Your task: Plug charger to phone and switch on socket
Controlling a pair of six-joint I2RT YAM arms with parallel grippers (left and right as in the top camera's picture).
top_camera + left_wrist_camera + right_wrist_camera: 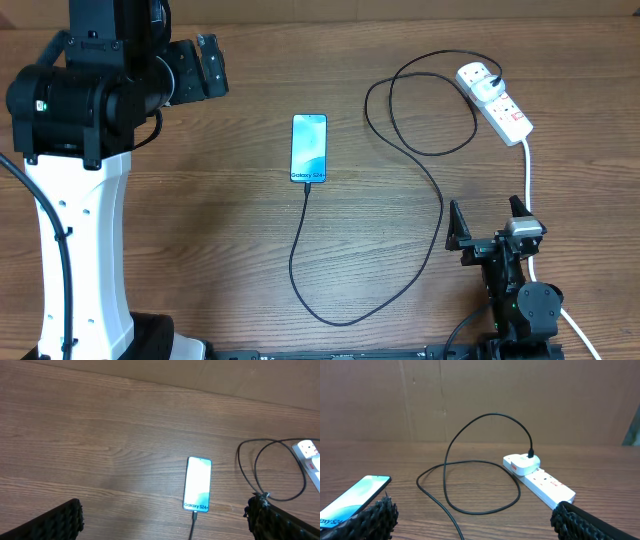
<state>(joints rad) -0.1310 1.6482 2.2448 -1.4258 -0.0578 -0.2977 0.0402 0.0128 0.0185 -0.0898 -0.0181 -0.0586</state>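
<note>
Slim blue-screened smartphone lies mid-tabletop, thin black charger cable seemingly plugged in; white power strip with red switches sits near the far right corner; left hand and right hand gape empty; likely next, the right presses a switch.

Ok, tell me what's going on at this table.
Neither arm is holding anything: the left gripper and right gripper both sit open, clear of everything. The long thin black charger cable runs from the white power strip with red switches to the bottom edge of the slim blue-screened phone, where its tip looks plugged in. Whether the strip's switch is on cannot be told.
</note>
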